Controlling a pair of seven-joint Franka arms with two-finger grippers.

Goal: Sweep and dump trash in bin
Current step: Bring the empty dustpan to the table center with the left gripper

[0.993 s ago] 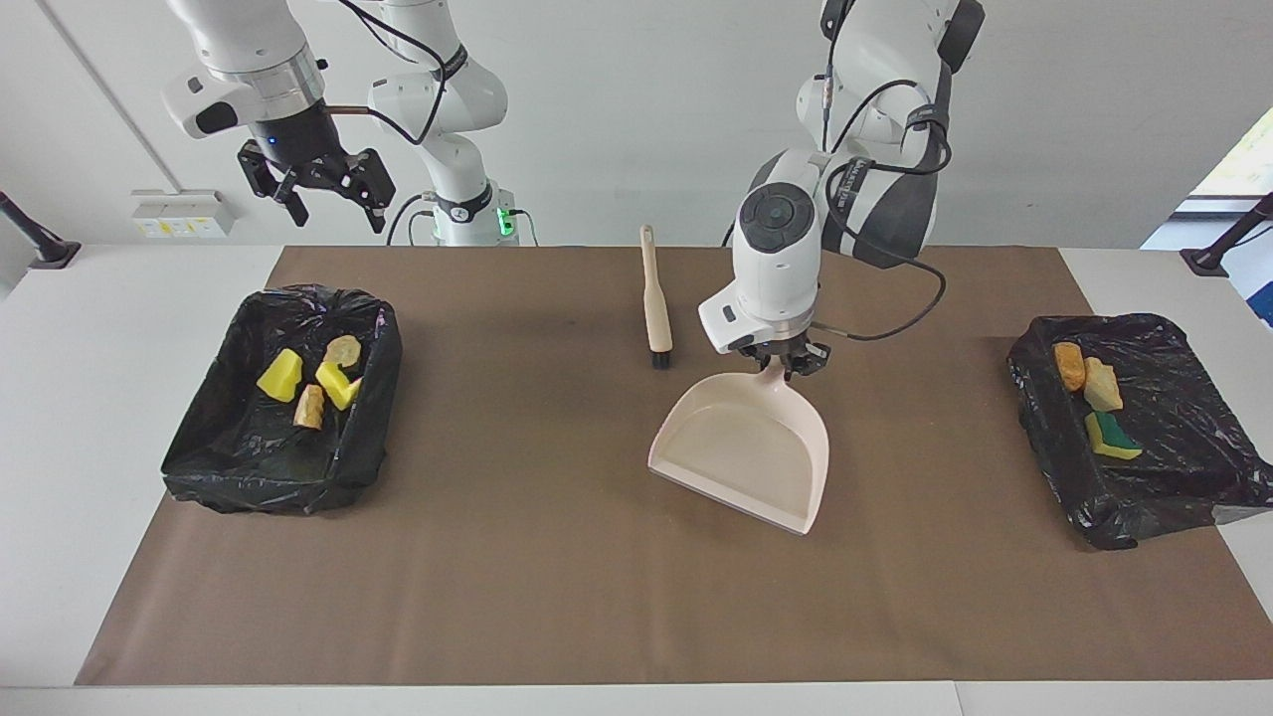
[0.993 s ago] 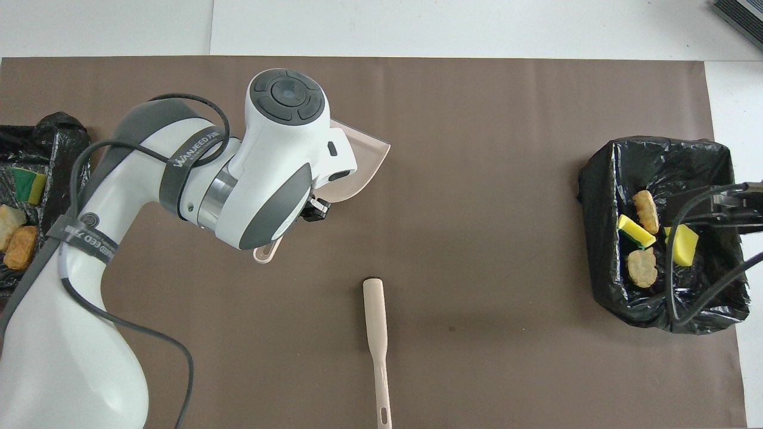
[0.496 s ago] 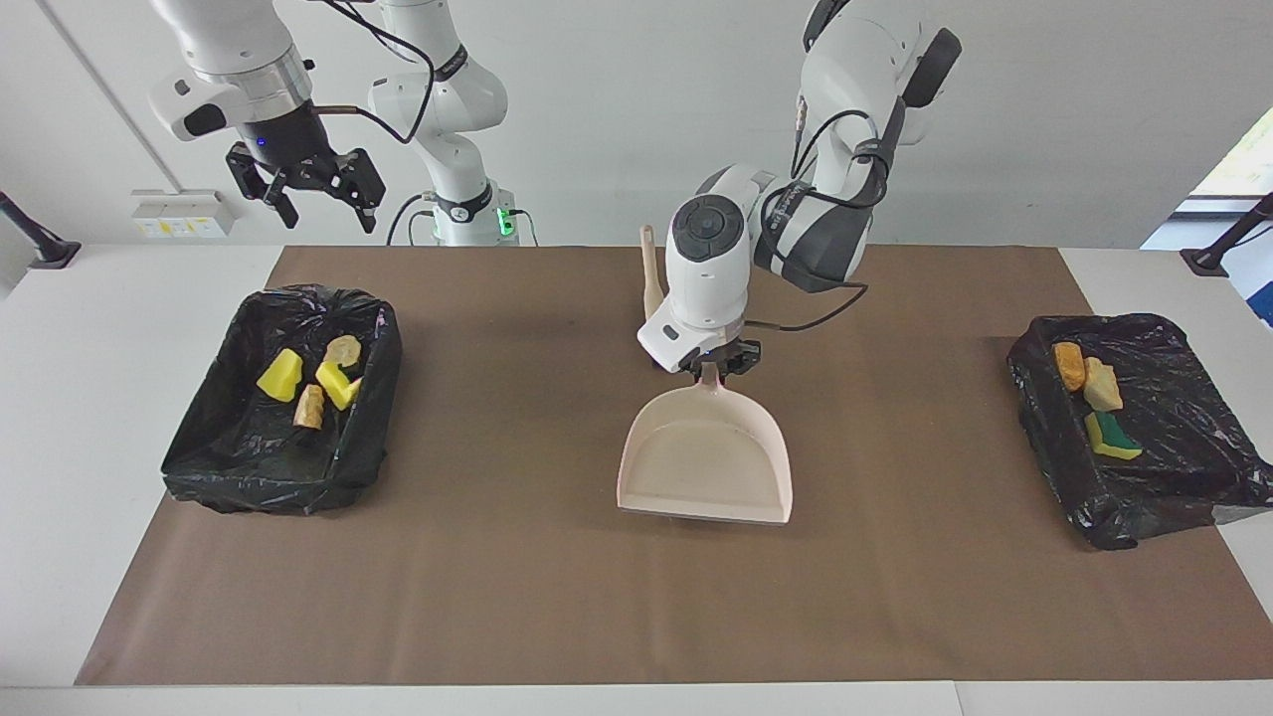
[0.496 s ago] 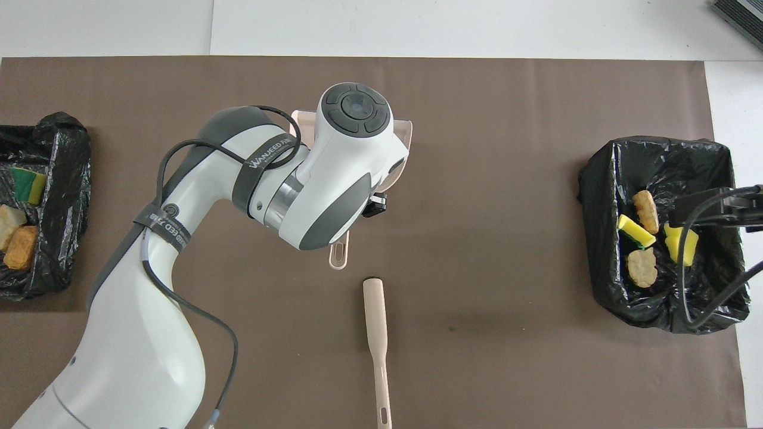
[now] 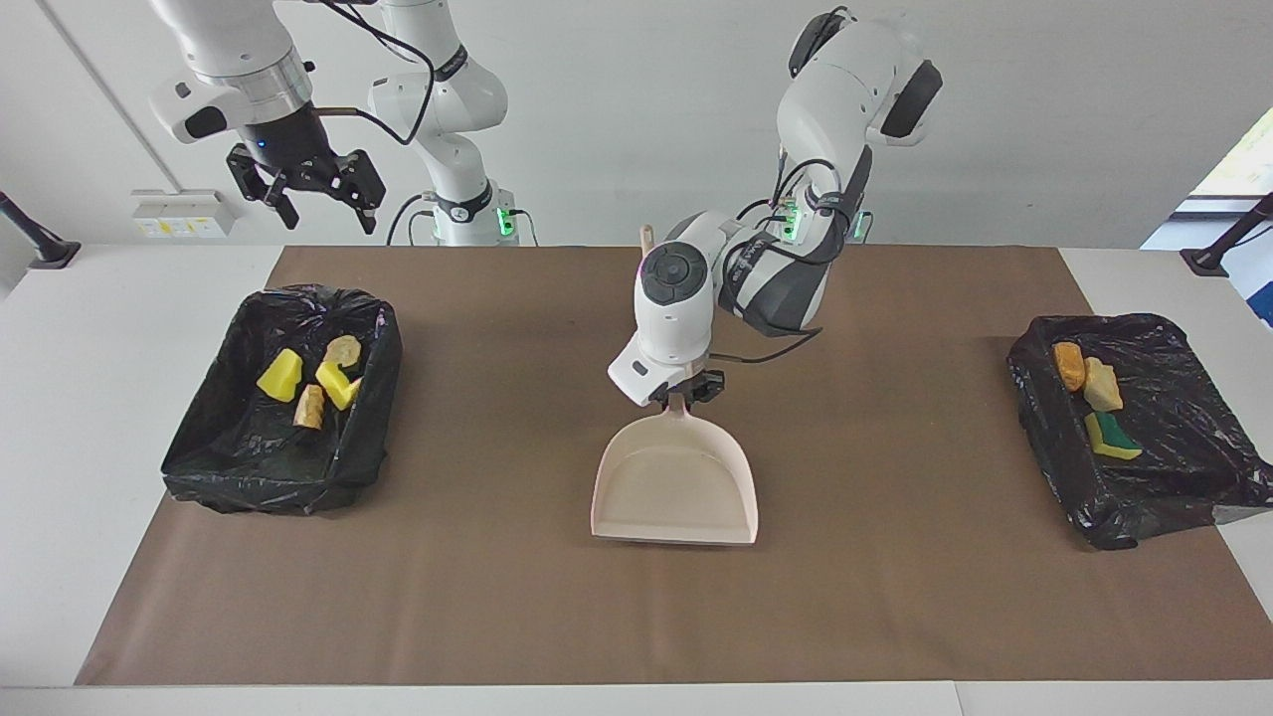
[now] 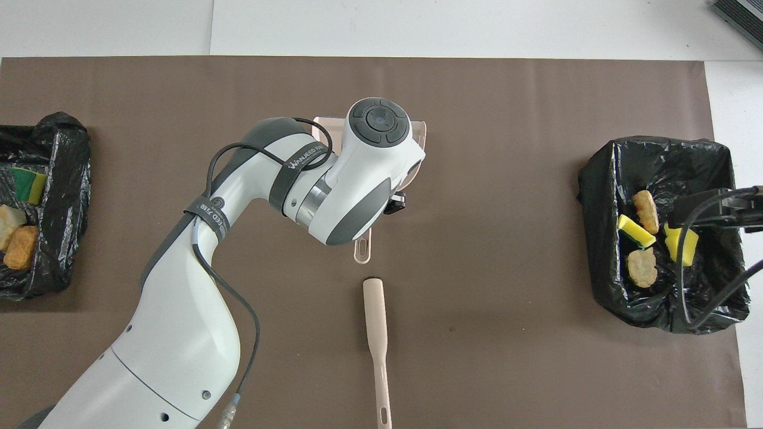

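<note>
1. At the right arm's end of the brown mat (image 5: 517,617), I see a black-lined bin (image 5: 281,398) holding four scraps (image 5: 310,381): yellow sponge chunks and tan bread-like pieces.
2. At the left arm's end, a second black-lined bin (image 5: 1144,438) holds three scraps (image 5: 1097,396): an orange-brown piece, a beige lump and a yellow-and-green sponge.
3. My left gripper (image 5: 684,393) pinches the handle of the pink dustpan (image 5: 676,482) at mid-mat; the pan holds nothing.
4. My right gripper (image 5: 308,184) waits, fingers spread, raised above its bin's robot-side edge.
5. Only the overhead view shows the whole brush (image 6: 377,333), lying nearer the robots than the dustpan; the facing view hides most of it.
</note>
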